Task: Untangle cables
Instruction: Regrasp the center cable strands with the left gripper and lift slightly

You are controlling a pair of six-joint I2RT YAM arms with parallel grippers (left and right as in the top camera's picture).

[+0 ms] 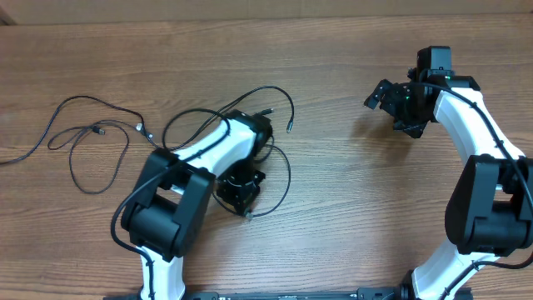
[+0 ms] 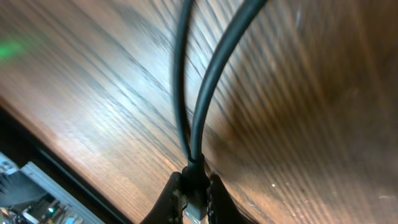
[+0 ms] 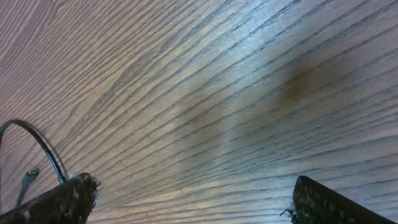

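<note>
Thin black cables [image 1: 279,179] loop around my left arm at mid-table, with plug tips at the upper right of the tangle. A separate cable [image 1: 83,143] lies spread out at the far left. My left gripper [image 1: 241,198] points down at the table and is shut on a cable plug [image 2: 194,183]; two black strands [image 2: 205,93] rise from that plug in the left wrist view. My right gripper [image 1: 385,96] hovers open over bare wood at the upper right, fingers [image 3: 326,202] wide apart with nothing between them. A cable end [image 3: 38,144] shows at the right wrist view's left edge.
The wooden table [image 1: 350,192] runs the full width of the overhead view. The left arm's white links [image 1: 208,150] cover part of the tangle. The right arm's base stands at the lower right [image 1: 487,217].
</note>
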